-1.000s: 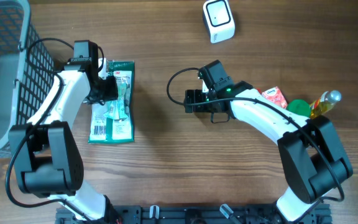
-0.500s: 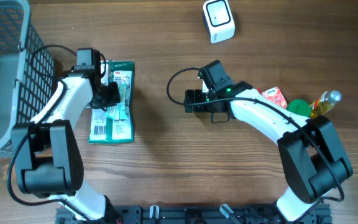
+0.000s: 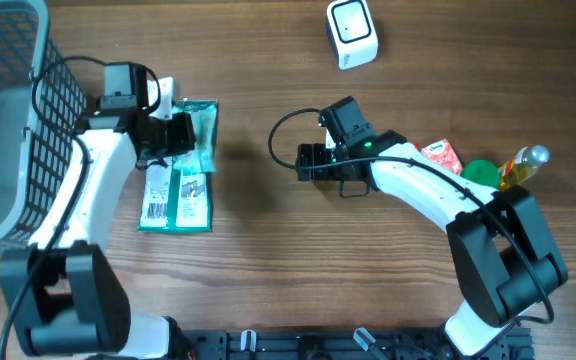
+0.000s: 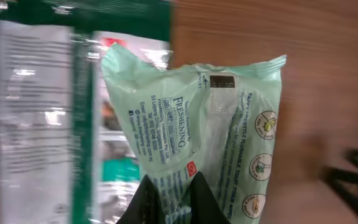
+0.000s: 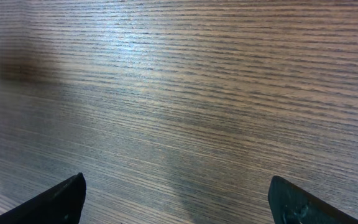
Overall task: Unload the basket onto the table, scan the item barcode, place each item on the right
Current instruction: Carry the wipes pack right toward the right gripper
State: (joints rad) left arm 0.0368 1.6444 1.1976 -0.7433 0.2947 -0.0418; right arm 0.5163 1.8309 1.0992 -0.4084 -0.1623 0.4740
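A pale green wipes packet (image 3: 202, 128) hangs pinched at one edge in my left gripper (image 3: 180, 134), which is shut on it. In the left wrist view the packet (image 4: 219, 124) fills the middle, its printed side facing the camera, with the dark fingertips (image 4: 201, 198) closed together on its lower edge at my left gripper (image 4: 178, 194). A white scanner (image 3: 352, 33) stands at the far middle of the table. My right gripper (image 3: 304, 160) stands open over bare wood near the table's centre, and nothing lies between its fingers (image 5: 179, 200). No barcode on the packet shows clearly.
A flat green and white package (image 3: 176, 195) with a barcode lies on the table below the left gripper. A grey wire basket (image 3: 8, 110) fills the far left. A red and white packet (image 3: 442, 154), a green lid (image 3: 482, 172) and a yellow bottle (image 3: 523, 165) sit at the right.
My left gripper has shut on the pale green packet and shifted up and slightly forward with it, uncovering more of the flat package. The right arm has not moved.
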